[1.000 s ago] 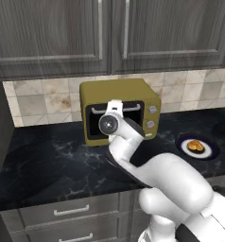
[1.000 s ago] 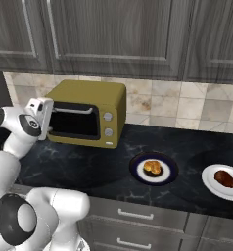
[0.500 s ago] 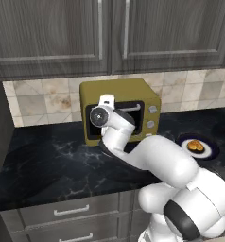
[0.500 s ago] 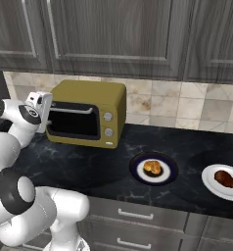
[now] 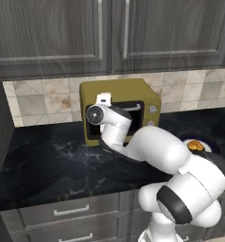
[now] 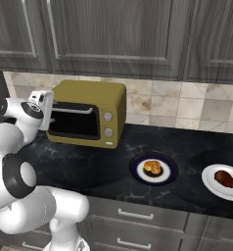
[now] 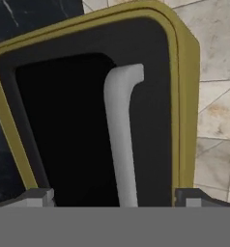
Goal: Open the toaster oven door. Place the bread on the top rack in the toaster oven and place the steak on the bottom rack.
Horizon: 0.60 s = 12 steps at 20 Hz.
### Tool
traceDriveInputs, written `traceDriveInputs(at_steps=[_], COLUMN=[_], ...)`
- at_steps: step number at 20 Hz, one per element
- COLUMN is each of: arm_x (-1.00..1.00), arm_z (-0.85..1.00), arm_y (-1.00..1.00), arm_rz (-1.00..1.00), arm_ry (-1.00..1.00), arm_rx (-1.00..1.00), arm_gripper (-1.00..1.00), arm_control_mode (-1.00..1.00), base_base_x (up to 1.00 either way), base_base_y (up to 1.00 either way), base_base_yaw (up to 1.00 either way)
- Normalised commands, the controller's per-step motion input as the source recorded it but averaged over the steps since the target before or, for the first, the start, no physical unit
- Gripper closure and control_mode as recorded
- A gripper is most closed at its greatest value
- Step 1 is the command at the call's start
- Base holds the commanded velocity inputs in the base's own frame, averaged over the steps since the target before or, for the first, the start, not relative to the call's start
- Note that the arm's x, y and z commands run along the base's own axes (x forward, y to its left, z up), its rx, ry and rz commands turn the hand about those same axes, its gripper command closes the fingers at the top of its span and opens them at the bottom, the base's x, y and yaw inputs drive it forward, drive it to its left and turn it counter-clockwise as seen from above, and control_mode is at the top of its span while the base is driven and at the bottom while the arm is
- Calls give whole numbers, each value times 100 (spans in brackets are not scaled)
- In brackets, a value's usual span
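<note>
The toaster oven (image 6: 86,113) stands at the back edge of the dark marble table (image 6: 187,147), against the tiled wall, toward the table's left end. Its door (image 7: 93,120) is shut — dark glass in a black frame, with the pale bar handle (image 7: 122,140) running along its top edge. The tool (image 7: 114,195) is right in front of that handle, its two fingertips (image 7: 37,195) spread wide apart to either side of the bar and closed on nothing; whether they touch the door cannot be told. In the right base view the tool (image 6: 44,110) sits at the oven's upper left front corner. The bread (image 6: 152,167) lies on a dark-rimmed plate (image 6: 138,175) near the table's front edge, right of the oven. The steak (image 6: 225,179) rests on a white plate (image 6: 211,186) further right — both well apart from the oven.
</note>
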Motion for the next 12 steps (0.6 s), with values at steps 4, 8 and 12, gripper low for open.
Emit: traceDriveInputs(at_steps=[4,8,12], arm_x=[19,28,28], arm_z=[-26,-27,-27], arm_y=[0,0,0], arm_rz=[1,2,4], arm_ry=[-5,-10,-16], arm_rx=[-9,-8,-7], arm_gripper=[-100,-100,-100], arm_control_mode=[-100,-100,-100], base_base_x=[0,0,0], base_base_y=[0,0,0], base_base_yaw=[0,0,0])
